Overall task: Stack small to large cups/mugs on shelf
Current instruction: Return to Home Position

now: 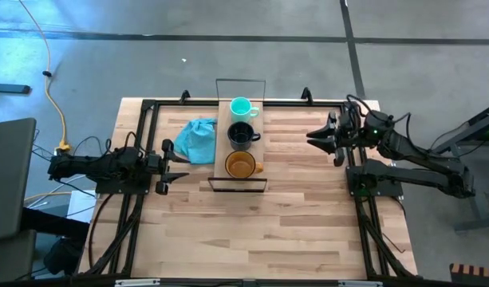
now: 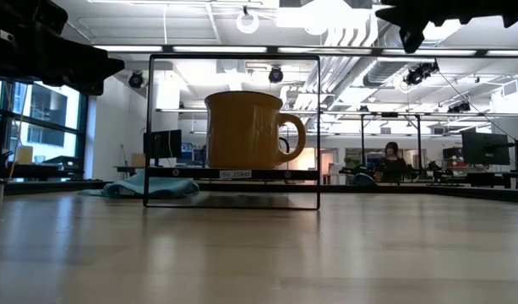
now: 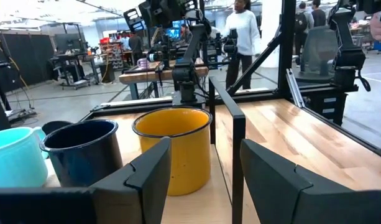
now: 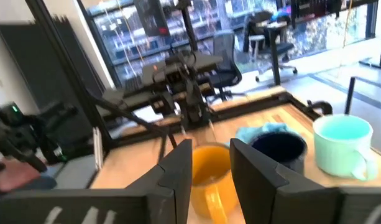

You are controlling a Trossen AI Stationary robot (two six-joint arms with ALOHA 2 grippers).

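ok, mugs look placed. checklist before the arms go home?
1. teal mug, black mug and amber mug upright on the shelf: ok.
2. Row runs small to large: ok.
3. left end effector open, empty: ok.
4. right end effector open, empty: ok.
5. Both arms apart from the shelf: ok.
6. blue cloth clear of the shelf's edge: cannot tell.

- blue cloth [image 1: 198,139]: on tabletop [image 1: 268,231], just past left gripper [image 1: 180,169] fingertips
- person in white top [image 3: 243,34]: room far beyond those fingers
- yellow cable [image 1: 64,143]: floor, behind them
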